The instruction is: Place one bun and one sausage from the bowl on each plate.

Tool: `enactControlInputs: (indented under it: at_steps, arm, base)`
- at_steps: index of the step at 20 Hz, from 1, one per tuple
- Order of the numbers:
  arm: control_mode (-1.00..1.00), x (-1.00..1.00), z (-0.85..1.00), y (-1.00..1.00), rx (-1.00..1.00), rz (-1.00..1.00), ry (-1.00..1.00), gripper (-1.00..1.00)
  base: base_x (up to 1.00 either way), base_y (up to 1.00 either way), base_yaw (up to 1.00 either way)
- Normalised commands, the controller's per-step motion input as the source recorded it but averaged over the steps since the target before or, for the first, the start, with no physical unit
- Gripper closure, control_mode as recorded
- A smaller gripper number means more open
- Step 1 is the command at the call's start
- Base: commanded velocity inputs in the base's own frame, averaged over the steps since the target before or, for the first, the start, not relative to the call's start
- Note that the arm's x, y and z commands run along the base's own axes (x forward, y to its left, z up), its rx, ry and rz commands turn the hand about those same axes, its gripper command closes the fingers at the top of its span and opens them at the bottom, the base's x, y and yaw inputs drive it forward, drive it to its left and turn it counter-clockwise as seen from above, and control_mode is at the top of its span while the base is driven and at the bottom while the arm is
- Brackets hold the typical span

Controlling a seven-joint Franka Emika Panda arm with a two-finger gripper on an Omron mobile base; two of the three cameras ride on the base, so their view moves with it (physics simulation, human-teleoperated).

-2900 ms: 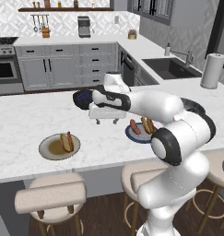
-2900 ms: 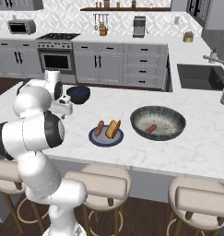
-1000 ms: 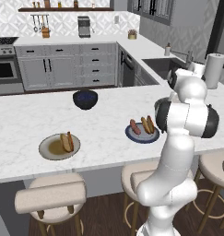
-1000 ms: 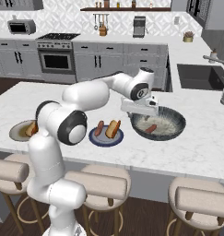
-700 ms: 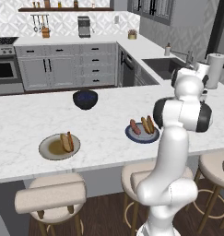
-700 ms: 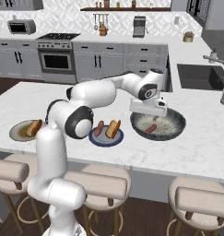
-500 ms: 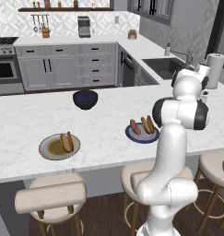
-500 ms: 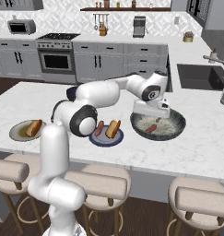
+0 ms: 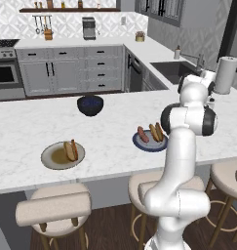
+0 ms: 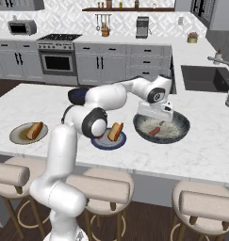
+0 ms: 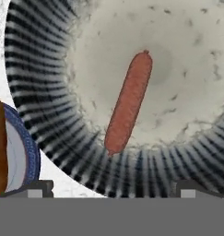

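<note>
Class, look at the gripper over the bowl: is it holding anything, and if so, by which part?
Nothing is held. The gripper is open above the bowl, and the sausage lies loose inside it, untouched.

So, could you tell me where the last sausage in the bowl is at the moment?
The sausage lies alone on the pale floor of the grey bowl, right of the blue plate in the right base view, directly beneath the open gripper.

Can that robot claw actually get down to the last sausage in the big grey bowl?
Probably yes. The gripper hangs open right above the bowl, and the sausage lies alone on its pale floor with nothing over or beside it.
</note>
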Motion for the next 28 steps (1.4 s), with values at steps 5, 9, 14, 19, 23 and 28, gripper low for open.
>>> enactControlInputs:
  at_steps: [5, 9, 14, 19, 23, 28]
  arm:
    - [-1.0, 0.3, -0.32, -0.03, 0.02, -0.2, 0.1, -1.0]
    - [-1.0, 0.2, -0.44, -0.05, 0.0, -0.09, 0.13, -1.0]
    - [-1.0, 0.11, -0.31, -0.01, 0.0, -0.04, 0.14, -1.0]
    - [-1.0, 0.0, -0.32, -0.04, 0.0, 0.0, 0.12, -1.0]
    - [-1.0, 0.0, -0.2, -0.01, 0.0, 0.0, 0.08, -1.0]
    - [-1.0, 0.0, -0.14, 0.0, 0.0, 0.0, 0.05, -1.0]
  base:
    - [0.0, 0.0, 0.0]
    - [0.0, 0.0, 0.0]
    - [0.0, 0.0, 0.0]
    - [0.0, 0.0, 0.0]
    - [0.0, 0.0, 0.0]
    - [0.0, 0.0, 0.0]
